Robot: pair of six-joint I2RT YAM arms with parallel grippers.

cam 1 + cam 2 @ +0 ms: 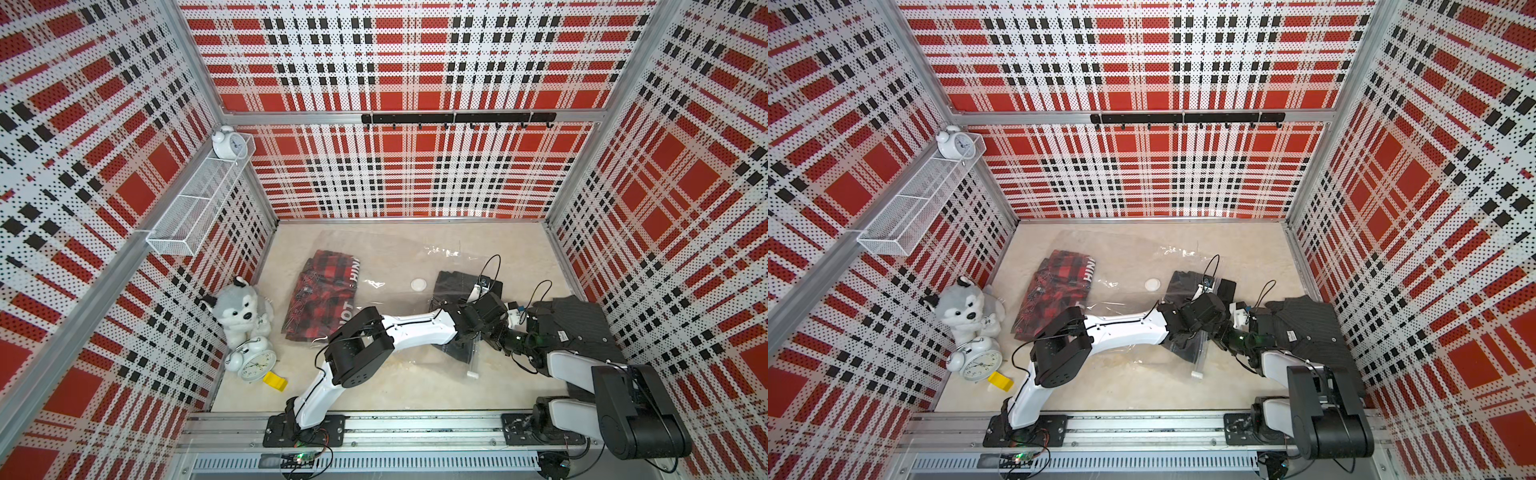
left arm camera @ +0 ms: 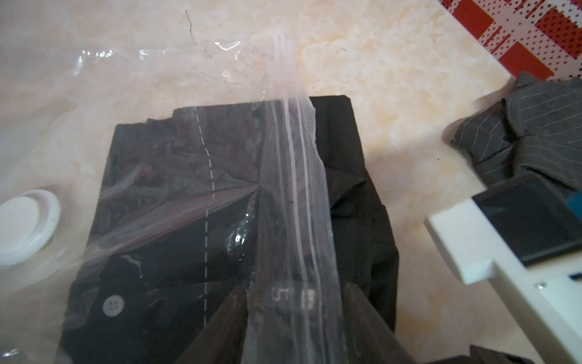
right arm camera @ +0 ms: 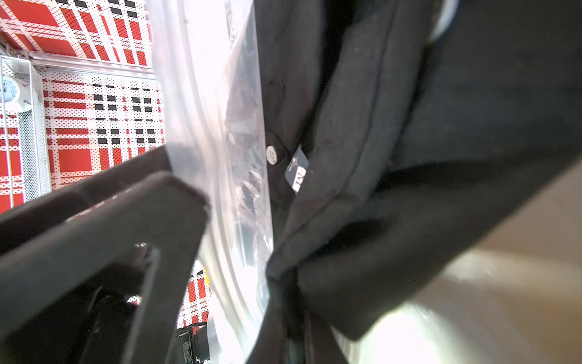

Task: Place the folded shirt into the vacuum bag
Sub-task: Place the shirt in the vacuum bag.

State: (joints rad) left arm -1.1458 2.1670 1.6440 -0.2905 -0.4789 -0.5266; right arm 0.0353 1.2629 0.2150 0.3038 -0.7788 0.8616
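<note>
Jaws, left gripper (image 2: 294, 285): fingers set either side of the zip strip (image 2: 299, 189) at the mouth of the vacuum bag (image 1: 395, 266); whether they pinch the plastic or merely straddle it cannot be told. Jaws, right gripper (image 1: 496, 332): closed, and since the cloth gathers to a point in the right wrist view, apparently on an edge of the folded black shirt (image 2: 176, 252). Shirt, location: toward the right edge of the bench (image 1: 395, 399), partway into the bag mouth. The part with the white button lies under clear film; a dark strip beyond the zip lies bare. Bag: flat across the middle of the bench, round white valve (image 1: 419, 284) just beside the shirt, small white slider (image 1: 472, 375) at the near end of the zip. Other contents: red plaid shirt (image 1: 328, 291) inside the bag toward the left edge. Adjacent: grey pinstriped shirt (image 1: 577, 328) by the right edge, partly under the right arm. Hazards, judged: slick film may slip from the left fingers and let the mouth collapse onto the cloth. A push from one pinched point may bunch the fold against the zip lip instead of sliding it. Both wrists crowd together, so contact is possible. The right arm may drag the pinstriped shirt.
</note>
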